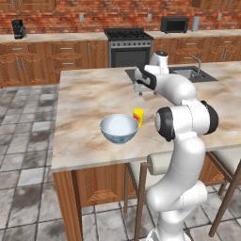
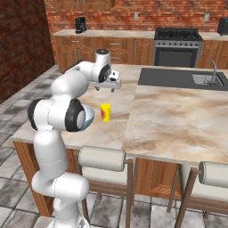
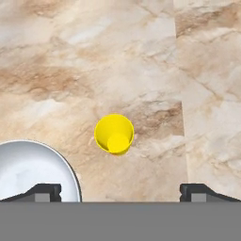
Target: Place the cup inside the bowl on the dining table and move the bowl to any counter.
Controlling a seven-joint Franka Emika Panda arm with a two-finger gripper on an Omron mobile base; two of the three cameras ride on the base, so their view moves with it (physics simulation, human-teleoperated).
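Claw (image 3: 120,190) wide above, cup (image 3: 114,134) below

Glossy white arm (image 1: 181,141); black joint rings; small dark fingertips (image 3: 44,192)

Light: bright and even across the kitchen, no single source to pick out.
Shadows: soft and faint; a slight dark smudge lies beside the cup (image 3: 114,134) on the table (image 3: 141,56).
Glare: none on the marble; the bowl (image 1: 119,128) shows a pale sheen inside.
Sharpness: rendered, slightly soft and pixelated, back wall coarser.
Distortion: edges look straight.
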